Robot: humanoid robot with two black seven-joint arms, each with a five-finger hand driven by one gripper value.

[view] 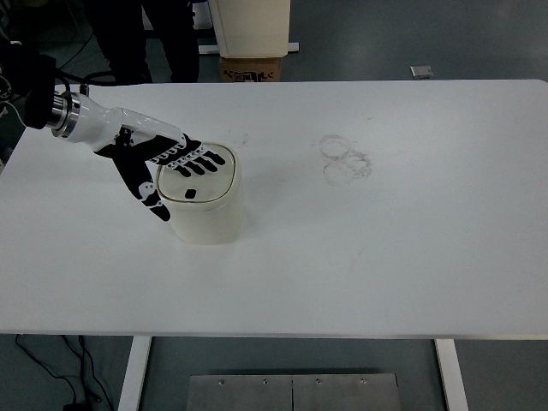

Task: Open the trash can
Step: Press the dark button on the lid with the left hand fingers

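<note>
A small cream trash can (207, 214) with a rounded square lid (199, 181) stands on the white table (385, 240), left of centre. Its lid lies flat and shut, with a small dark mark by the near edge. My left hand (175, 163), black and white, reaches in from the upper left. Its fingers (205, 159) lie spread and flat over the lid's far left part, and the thumb (154, 201) hangs down beside the can's left wall. The hand holds nothing. No right arm shows.
Faint ring stains (344, 158) mark the table right of the can. A person's dark legs (145, 38) stand beyond the far edge, next to a cardboard box (253, 68) and a cream cabinet (250, 26). Cables (73, 372) lie on the floor at the lower left.
</note>
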